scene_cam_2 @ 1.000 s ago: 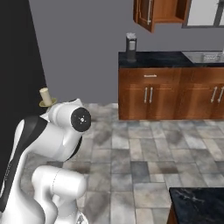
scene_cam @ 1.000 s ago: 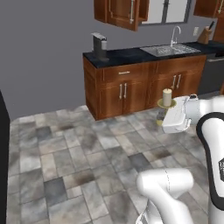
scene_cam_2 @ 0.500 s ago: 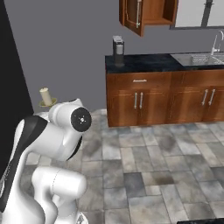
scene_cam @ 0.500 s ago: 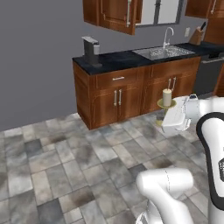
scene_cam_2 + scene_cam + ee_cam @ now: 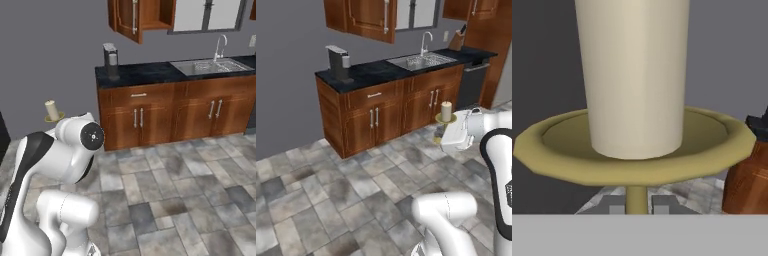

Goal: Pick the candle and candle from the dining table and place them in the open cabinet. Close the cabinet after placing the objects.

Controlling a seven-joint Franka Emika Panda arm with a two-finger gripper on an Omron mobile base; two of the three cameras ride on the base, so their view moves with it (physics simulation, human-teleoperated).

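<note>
**One candle in my grip, and the kitchen swinging round**

One candle (image 5: 446,111) sits above my gripper (image 5: 442,134) in the left base view, upright on its brass dish, carried in the air in front of the low cupboards. Over the last second the whole picture has slid: the black counter (image 5: 396,67) with the sink (image 5: 421,60) has come nearer and to the middle, so my base is driving, not the furniture. The wall cabinet (image 5: 368,19) hangs above, its door standing out.

In the right base view the candle (image 5: 51,110) shows beyond my arm's big joint, and the wall cabinet (image 5: 140,17) stands open over the coffee machine (image 5: 110,60).

In the hand view the candle (image 5: 634,75) rises straight from its dish, and my fingers (image 5: 614,206) are pinched on the thin stem beneath.

I judge the first candle is on its way; shelving it, the second candle and shutting the door remain.
</note>
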